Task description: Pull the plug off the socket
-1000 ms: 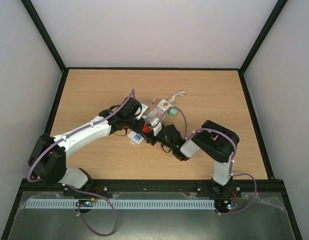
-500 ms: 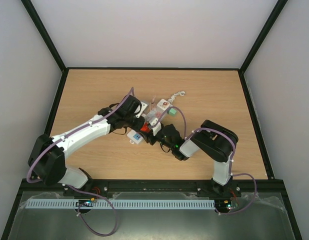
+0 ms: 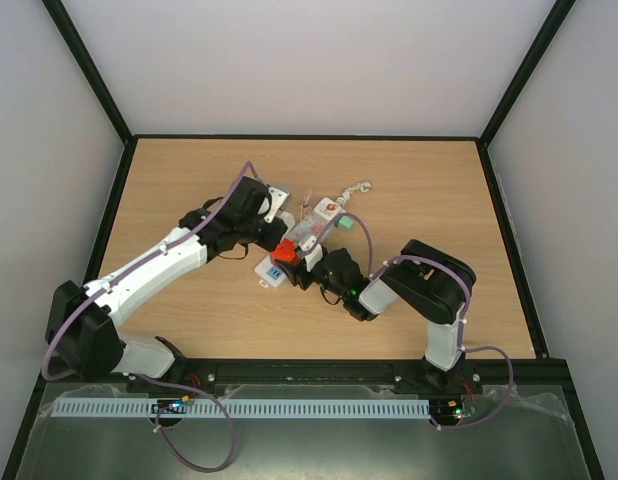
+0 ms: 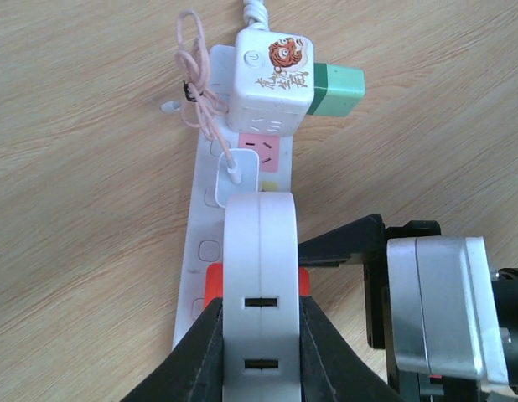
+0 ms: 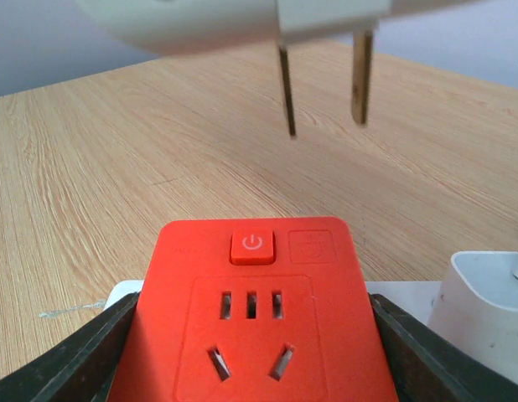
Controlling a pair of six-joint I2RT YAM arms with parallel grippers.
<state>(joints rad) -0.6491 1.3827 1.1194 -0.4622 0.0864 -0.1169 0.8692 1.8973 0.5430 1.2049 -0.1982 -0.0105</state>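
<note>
The socket, a long white power strip [image 3: 270,273], lies slanted mid-table; it also shows in the left wrist view [image 4: 200,226]. A red adapter cube [image 3: 286,251] sits plugged into it. My right gripper [image 3: 294,260] is shut on the cube's sides, seen close in the right wrist view [image 5: 252,322]. My left gripper [image 3: 273,212] is shut on a white plug [image 3: 279,202] and holds it above the cube. In the left wrist view the plug [image 4: 259,243] sits between my black fingers [image 4: 200,335]. Its two bare prongs [image 5: 360,79] hang clear above the red cube [image 5: 251,251].
A white cube with a cartoon print [image 4: 271,79] and a green adapter [image 4: 339,90] sit on the strip's far end. A small white charger [image 4: 240,167] with a thin pink cable [image 4: 196,75] is plugged in beside them. The white cord [image 3: 357,187] runs toward the back.
My left gripper rose and drew back a little to the left with the white plug, pulling its prongs out of the red cube. The cube's top is now uncovered. The right gripper stayed put.
</note>
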